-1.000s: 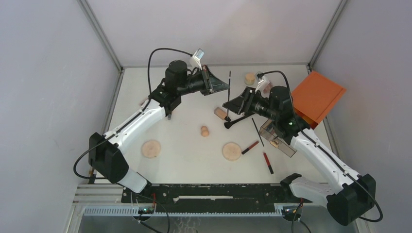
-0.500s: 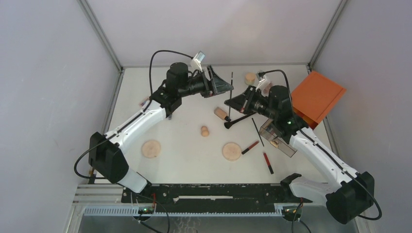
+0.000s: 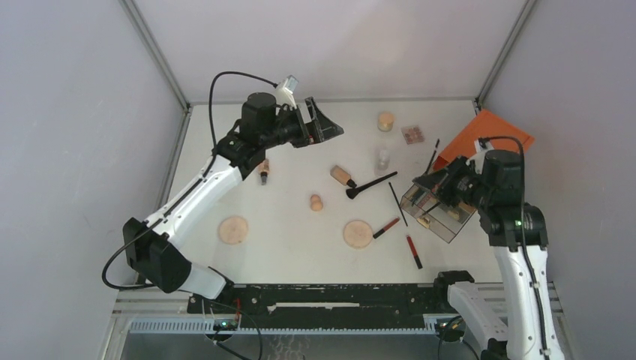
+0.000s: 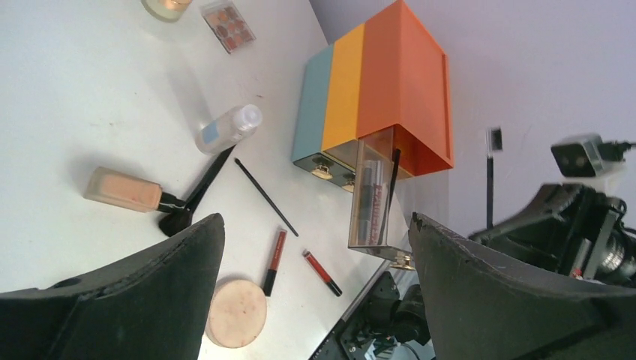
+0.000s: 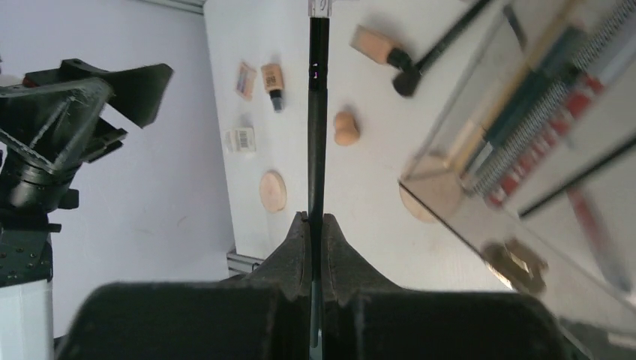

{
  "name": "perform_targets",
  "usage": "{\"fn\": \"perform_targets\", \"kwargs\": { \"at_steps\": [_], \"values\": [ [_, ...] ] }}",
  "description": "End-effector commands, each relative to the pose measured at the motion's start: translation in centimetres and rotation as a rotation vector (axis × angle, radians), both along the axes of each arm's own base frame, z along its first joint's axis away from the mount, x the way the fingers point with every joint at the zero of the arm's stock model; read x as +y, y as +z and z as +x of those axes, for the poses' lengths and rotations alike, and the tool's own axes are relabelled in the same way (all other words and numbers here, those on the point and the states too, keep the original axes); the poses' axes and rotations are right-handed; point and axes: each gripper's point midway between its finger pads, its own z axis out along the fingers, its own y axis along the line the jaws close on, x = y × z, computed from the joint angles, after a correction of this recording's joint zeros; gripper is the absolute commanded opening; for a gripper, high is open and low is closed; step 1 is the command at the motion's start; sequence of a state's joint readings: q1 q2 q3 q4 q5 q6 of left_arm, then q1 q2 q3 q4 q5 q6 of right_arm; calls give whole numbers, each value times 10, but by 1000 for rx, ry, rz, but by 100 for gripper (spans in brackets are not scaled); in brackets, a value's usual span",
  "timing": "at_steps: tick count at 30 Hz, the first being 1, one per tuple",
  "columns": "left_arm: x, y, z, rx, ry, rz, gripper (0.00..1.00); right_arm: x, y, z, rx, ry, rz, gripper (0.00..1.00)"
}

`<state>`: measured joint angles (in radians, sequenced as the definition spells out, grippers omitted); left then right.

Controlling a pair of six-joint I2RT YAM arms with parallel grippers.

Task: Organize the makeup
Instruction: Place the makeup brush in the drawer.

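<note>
The right gripper (image 5: pixel 315 225) is clenched on a thin black brush with a smooth round shaft (image 5: pixel 318 112). It pinches the brush low on the handle, so most of the length sticks out past the fingertips. The brush hangs at the right of the white table (image 3: pixel 292 240), just beside the clear plastic drawer (image 3: pixel 439 215) that stands pulled out of the orange-topped box (image 3: pixel 491 135).

The brush looks very light, stiff and slim. Its slick shaft could pivot or slide between the pads, so a firm pinch nearer the middle would probably steady it better. It will likely need turning lengthwise to fit the narrow drawer, which already holds pencils and other sticks side by side.

The left gripper (image 4: pixel 315 232) is spread wide and empty, raised over the far left-centre of the table.

Loose on the table are:
- A squarish peach bottle with a black cap (image 3: pixel 342 175), just beside the head of a fluffy black brush (image 3: pixel 371 184). The bottle is probably the heaviest piece and best taken across its flat sides.
- A rounded beige sponge (image 3: pixel 316 202), which looks soft and should squash under grip.
- A flat round tan disc (image 3: pixel 358 233), which lies low and offers only its rim.
- A slim red-and-black pencil (image 3: pixel 387 226), which may roll.
</note>
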<state>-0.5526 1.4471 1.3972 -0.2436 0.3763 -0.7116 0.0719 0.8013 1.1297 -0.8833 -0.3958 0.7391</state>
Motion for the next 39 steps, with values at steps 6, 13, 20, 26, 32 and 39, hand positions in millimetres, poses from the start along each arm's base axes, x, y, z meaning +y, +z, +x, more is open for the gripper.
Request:
{"fn": "perform_targets", "kwargs": {
  "at_steps": [6,13,20,26,32,39],
  "values": [
    [2,17,12,-57,19,9,96,-1,-30,-76,430,-73,145,0],
    [9,3,16,-60,49,58,96,-3,-36,-72,490,-98,230,0],
    [17,-14,12,-39,71,90,96,-9,-45,-54,527,-95,324,0],
    [19,-18,10,-39,69,99,96,-26,-54,-42,497,-158,266,0],
    [20,-19,10,-44,68,107,96,-51,-62,-24,444,-214,200,0],
    [18,-26,9,-27,49,117,97,-68,-81,-11,486,-209,138,7]
  ]
}}
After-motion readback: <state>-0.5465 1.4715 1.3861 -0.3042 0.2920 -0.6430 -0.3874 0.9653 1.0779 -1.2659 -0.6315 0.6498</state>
